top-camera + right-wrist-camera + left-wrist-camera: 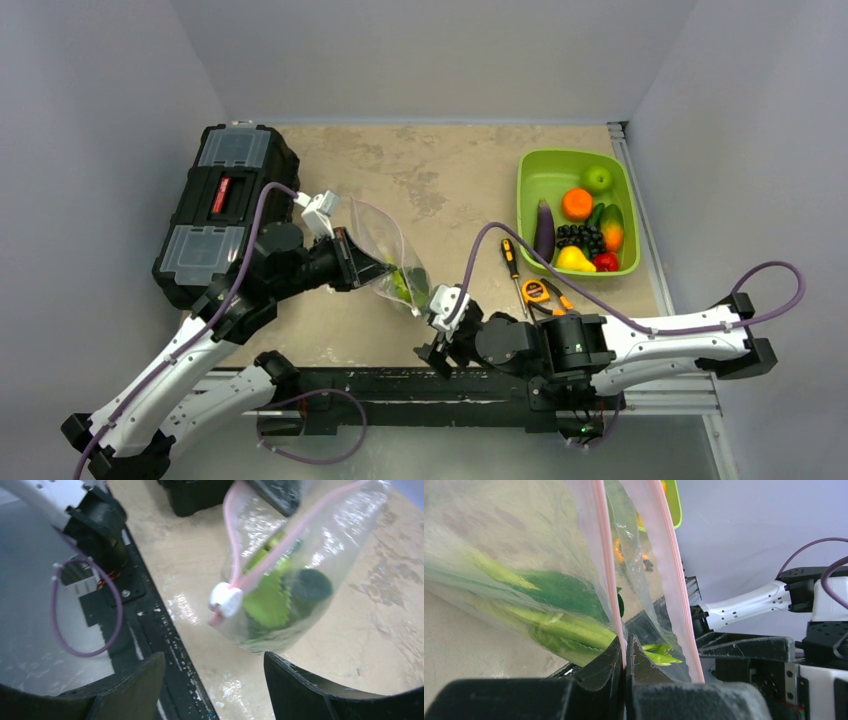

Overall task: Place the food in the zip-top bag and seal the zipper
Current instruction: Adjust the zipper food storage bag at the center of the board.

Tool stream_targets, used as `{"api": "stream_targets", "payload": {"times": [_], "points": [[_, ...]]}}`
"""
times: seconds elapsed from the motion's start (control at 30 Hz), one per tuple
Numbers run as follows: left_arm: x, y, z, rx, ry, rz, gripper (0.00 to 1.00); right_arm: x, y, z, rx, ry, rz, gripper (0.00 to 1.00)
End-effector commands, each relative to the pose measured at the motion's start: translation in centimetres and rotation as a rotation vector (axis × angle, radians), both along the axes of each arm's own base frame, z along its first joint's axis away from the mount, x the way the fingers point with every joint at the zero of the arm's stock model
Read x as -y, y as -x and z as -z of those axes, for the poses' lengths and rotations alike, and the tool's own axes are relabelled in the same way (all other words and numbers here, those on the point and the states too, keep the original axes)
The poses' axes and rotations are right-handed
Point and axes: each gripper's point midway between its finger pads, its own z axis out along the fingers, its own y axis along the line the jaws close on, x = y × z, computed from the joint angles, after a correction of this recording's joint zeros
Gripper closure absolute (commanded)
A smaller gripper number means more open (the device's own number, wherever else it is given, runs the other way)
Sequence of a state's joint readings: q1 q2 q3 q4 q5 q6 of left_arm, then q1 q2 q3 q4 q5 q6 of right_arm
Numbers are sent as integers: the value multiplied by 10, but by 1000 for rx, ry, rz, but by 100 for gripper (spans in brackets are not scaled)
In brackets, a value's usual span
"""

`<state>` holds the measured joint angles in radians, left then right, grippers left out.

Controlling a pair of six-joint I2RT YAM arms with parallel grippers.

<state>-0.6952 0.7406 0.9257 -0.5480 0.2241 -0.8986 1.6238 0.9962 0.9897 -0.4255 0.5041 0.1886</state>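
Observation:
The clear zip-top bag point(382, 243) hangs above the table, tilted, with the leafy green food point(411, 284) in its low end. My left gripper point(349, 259) is shut on one side of the bag's mouth. In the left wrist view its jaws point(626, 656) pinch the pink zipper point(607, 565), and the food point(559, 625) shows through the plastic. The mouth's other pink edge point(671, 575) stands apart. My right gripper point(214, 680) is open, just below the bag point(320, 575), touching nothing. A white slider point(226, 599) sits on the zipper's end, with the food point(272, 602) behind it.
A black toolbox point(225, 205) lies at the left. A lime-green bin point(540, 172) at the back right holds fruits and an eggplant. A screwdriver point(512, 262) and a tape measure point(537, 292) lie near my right arm. A black rail point(400, 385) runs along the near edge.

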Motion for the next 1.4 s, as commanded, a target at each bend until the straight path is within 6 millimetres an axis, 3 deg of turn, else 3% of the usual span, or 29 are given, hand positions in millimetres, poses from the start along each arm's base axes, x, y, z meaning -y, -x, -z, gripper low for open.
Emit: {"api": "stream_targets", "payload": {"times": [0.0,0.17,0.4,0.53,0.67,0.83,0.93,0.97,1.2,1.37], "points": [[-2,-1,-26,57,49,-18,100,3,-29,-35,113,-186,146,31],[-3,-1,-28,61,50,-21,100,1,-41,-29,202,-203,195,32],[-4,-1,-27,59,43,-26,100,-8,-42,-41,224,-283,195,48],[-5,-1,-24,50,40,-34,100,-14,-39,-36,215,-286,183,59],[-6,0,-24,49,41,-35,100,-17,-38,-31,214,-278,173,77],[-10,1,-24,54,32,-44,100,-16,-38,-27,212,-281,177,82],[-11,2,-24,54,22,-41,100,-16,-38,-27,210,-283,175,100],[-11,2,-24,63,15,-35,100,-16,-37,-26,209,-282,173,100],[-25,16,-22,148,-126,54,63,-17,-37,-27,200,-293,176,100],[-40,32,-32,308,-236,166,50,-15,-38,-27,196,-300,186,100]]}}
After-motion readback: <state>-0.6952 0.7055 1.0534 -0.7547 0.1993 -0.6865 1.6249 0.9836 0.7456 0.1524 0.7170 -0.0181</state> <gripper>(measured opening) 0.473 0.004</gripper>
